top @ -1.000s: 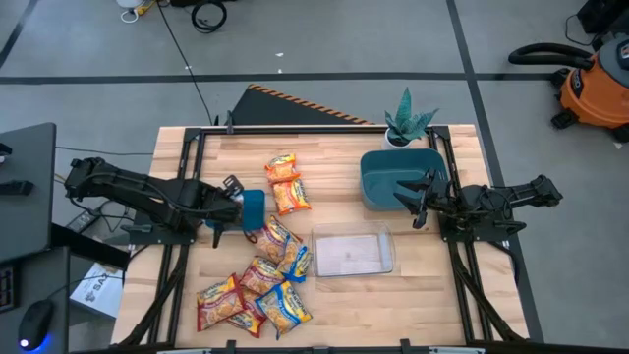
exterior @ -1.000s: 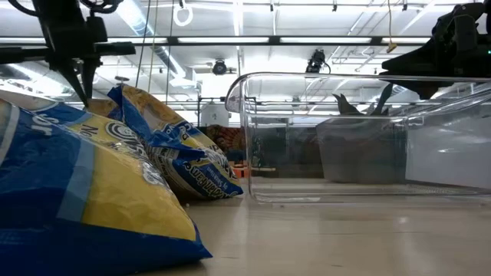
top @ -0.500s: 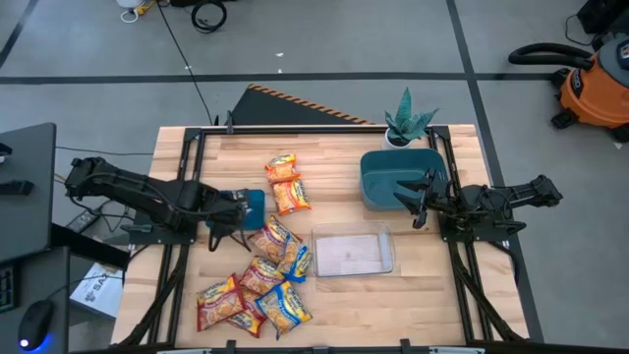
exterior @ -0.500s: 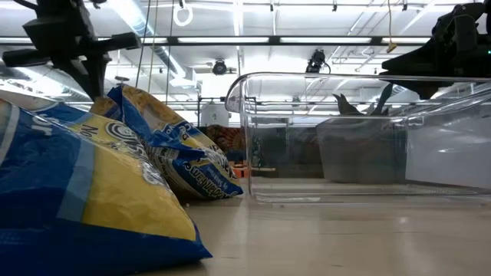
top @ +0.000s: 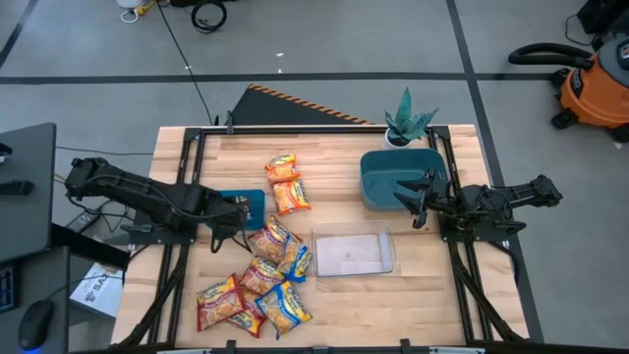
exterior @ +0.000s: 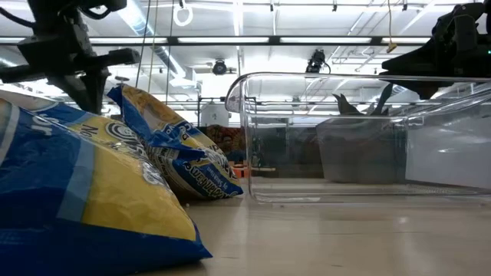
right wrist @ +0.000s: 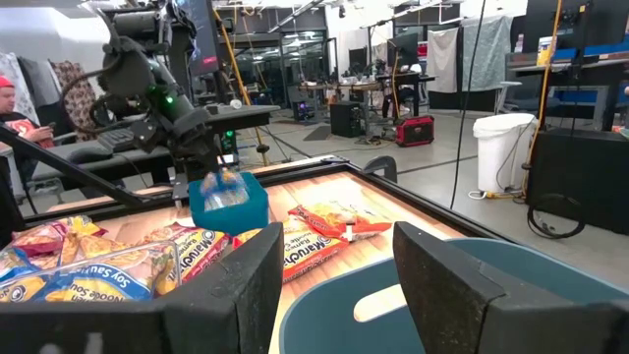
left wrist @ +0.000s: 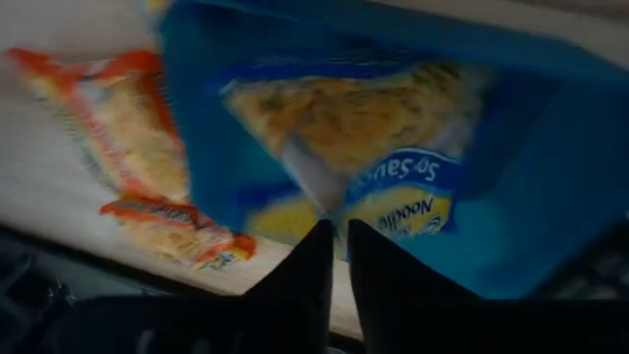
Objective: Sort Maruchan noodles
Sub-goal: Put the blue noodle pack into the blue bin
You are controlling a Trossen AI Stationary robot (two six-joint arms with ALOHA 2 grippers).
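Several Maruchan noodles packets [top: 265, 270] lie piled on the wooden table near its front left. Two orange ones [top: 287, 182] lie farther back. My left gripper [top: 234, 211] is empty above a blue-trimmed packet [top: 246, 201] in a blue bin just left of the pile's far end. In the left wrist view that packet [left wrist: 442, 147] fills the space beyond the fingertips [left wrist: 337, 241]. My right gripper [top: 421, 197] waits open over the teal bin [top: 398, 177] at the right. My left gripper holds nothing between the fingertips, which stand almost together. The fingers slant down from the table's left. The packet [right wrist: 228, 202] lies below them in the blue bin beside the pile.
A clear plastic bin [top: 352, 251] stands right of the pile, near the table's middle. A potted plant [top: 408, 123] sits behind the teal bin at the far edge. A person sits in the room beyond the table, at the edge of the right wrist view [right wrist: 12, 108].
My left gripper has rolled about its own axis and sunk a little. The blue bin has stayed in place.
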